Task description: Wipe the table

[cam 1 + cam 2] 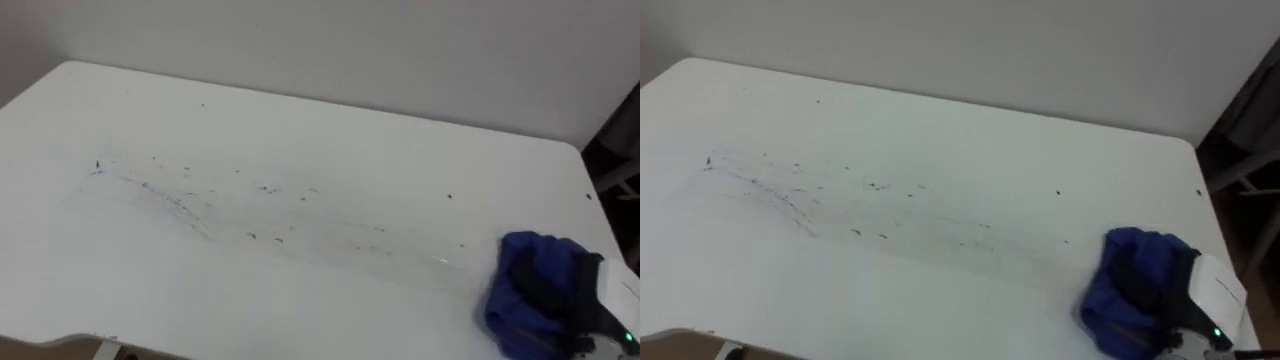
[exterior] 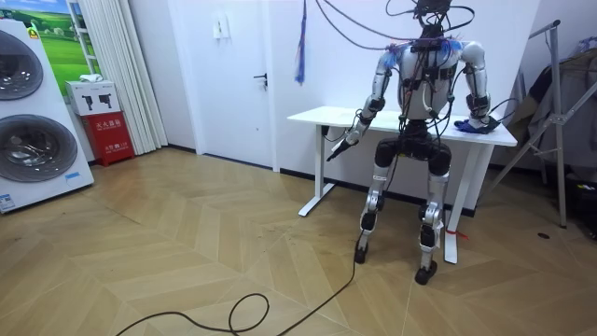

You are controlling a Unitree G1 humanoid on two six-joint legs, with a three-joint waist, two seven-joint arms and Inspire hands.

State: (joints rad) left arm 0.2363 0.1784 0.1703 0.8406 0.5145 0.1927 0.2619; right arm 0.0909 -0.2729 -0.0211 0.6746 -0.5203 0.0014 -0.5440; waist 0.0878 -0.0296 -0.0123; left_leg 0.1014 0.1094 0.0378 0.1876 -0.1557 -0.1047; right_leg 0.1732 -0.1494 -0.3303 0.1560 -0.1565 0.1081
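Cloth (image 1: 520, 275), blue and crumpled, sits near the right front corner of the white rectangular table (image 1: 300, 120) flecked with dark specks (image 1: 265, 188), the right hand (image 1: 572, 295) clenched round it, the left hand (image 2: 340, 147) hanging below the tabletop.

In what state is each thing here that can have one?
Table: dark specks and faint smears across its middle, not yet wiped.
Blue cloth: bunched up, near the table's right front corner.
Right hand: gripping the cloth.
Left hand: lowered beside the table, off its top.
Door: shut.
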